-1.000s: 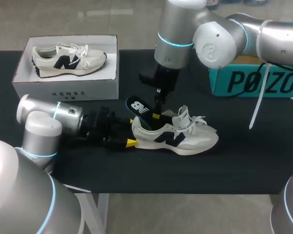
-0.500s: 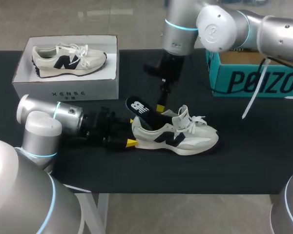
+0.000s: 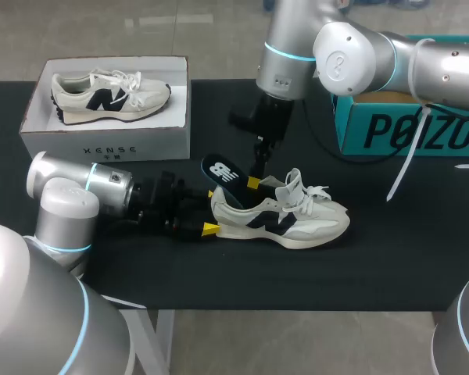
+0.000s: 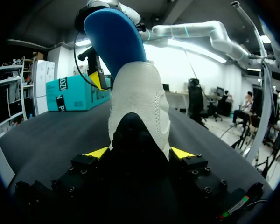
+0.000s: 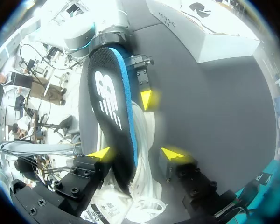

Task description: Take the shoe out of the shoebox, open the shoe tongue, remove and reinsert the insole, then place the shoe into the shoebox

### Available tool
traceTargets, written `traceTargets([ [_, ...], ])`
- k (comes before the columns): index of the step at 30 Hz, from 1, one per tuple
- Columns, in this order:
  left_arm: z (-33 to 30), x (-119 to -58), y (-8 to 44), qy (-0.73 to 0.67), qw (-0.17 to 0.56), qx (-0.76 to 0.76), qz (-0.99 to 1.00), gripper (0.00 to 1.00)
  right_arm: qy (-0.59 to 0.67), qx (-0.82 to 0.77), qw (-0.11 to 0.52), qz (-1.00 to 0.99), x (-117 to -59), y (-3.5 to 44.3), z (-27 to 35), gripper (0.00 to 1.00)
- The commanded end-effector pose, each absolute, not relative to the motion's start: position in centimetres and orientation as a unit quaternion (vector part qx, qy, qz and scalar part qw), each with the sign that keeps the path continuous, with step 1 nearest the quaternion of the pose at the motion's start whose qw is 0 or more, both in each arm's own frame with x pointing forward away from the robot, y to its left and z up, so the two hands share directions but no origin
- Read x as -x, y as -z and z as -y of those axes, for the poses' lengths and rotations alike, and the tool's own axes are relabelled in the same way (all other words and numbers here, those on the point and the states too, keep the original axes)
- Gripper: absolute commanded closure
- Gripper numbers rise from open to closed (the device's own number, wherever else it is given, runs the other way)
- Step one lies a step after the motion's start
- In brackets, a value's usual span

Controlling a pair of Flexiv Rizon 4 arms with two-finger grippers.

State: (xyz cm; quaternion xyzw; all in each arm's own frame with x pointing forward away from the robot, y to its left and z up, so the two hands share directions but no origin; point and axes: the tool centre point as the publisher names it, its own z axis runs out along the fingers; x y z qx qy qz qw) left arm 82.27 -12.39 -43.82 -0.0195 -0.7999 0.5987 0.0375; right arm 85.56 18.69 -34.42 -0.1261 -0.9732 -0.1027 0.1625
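Centrally, a black table [image 3: 391, 258] fills the head view from edge to edge. At the upper right of the frame stands a teal box [image 3: 406, 129]; at the upper left sits the open white shoebox [image 3: 109, 142], with a cream sneaker [image 3: 109, 95] lying on its side inside it. The shoe [image 3: 289, 223], cream with dark side markings and loose white laces, rests upright on its sole at the middle of the table, well apart from the shoebox, toe toward the right of the frame. The dark insole [image 3: 223, 173], blue along its edge and underside, juts up and back out of the shoe's heel opening, tilted toward the upper left.

From the lower left, the left gripper [image 4: 140, 153] lies low along the table and clasps the shoe's heel, one yellow-tipped finger pressed against each side. From the upper right, the right gripper [image 5: 134, 154] hangs over the heel opening with its fingers spread. The insole passes between them, close to one finger and clear of the other, so nothing is gripped.
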Motion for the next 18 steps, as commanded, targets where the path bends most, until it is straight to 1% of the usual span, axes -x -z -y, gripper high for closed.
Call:
traceTargets([
  [1,12.62,-82.26,44.42,-0.599,0.037,0.019,0.800,1.00,0.106,0.126,0.166,0.972,-85.62,35.03,-18.98,0.46],
  [2,12.62,-82.26,44.42,-0.599,0.037,0.019,0.800,1.00,0.107,0.126,0.167,0.972,-85.60,35.06,-19.07,0.51],
  [5,12.62,-82.26,44.42,-0.599,0.037,0.019,0.800,1.00,0.109,0.125,0.169,0.971,-85.57,35.10,-19.21,0.56],
  [10,12.62,-82.26,44.42,-0.599,0.037,0.019,0.800,1.00,0.108,0.123,0.173,0.971,-85.46,35.18,-19.60,0.59],
  [15,12.62,-82.26,44.42,-0.599,0.037,0.019,0.800,1.00,0.117,0.122,0.175,0.970,-85.36,35.09,-19.82,0.66],
  [17,12.62,-82.26,44.42,-0.599,0.037,0.019,0.800,1.00,0.117,0.123,0.175,0.970,-85.29,35.00,-19.94,0.80],
  [18,12.62,-82.26,44.42,-0.599,0.037,0.019,0.800,1.00,0.118,0.123,0.175,0.970,-85.27,34.96,-19.97,0.95],
])
